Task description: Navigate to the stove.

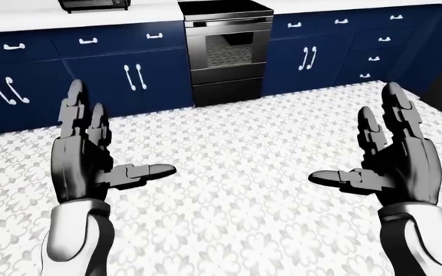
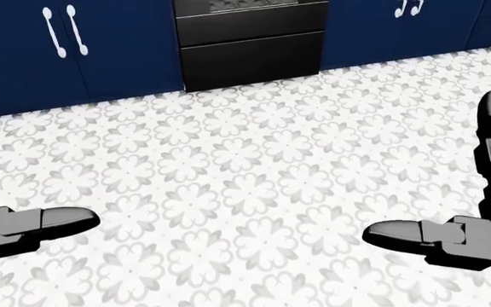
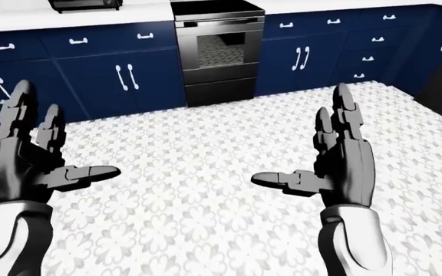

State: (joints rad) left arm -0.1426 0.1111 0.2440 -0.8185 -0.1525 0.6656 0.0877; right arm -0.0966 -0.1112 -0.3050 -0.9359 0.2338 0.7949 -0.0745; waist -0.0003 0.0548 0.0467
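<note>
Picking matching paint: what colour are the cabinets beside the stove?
Dark navy blue cabinets, white handles; clearest in left-eye view.

One stove [image 1: 226, 52], two hands

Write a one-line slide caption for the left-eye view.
Both open hands, left hand and right hand, raised over patterned floor, facing the black stove between navy cabinets.
</note>
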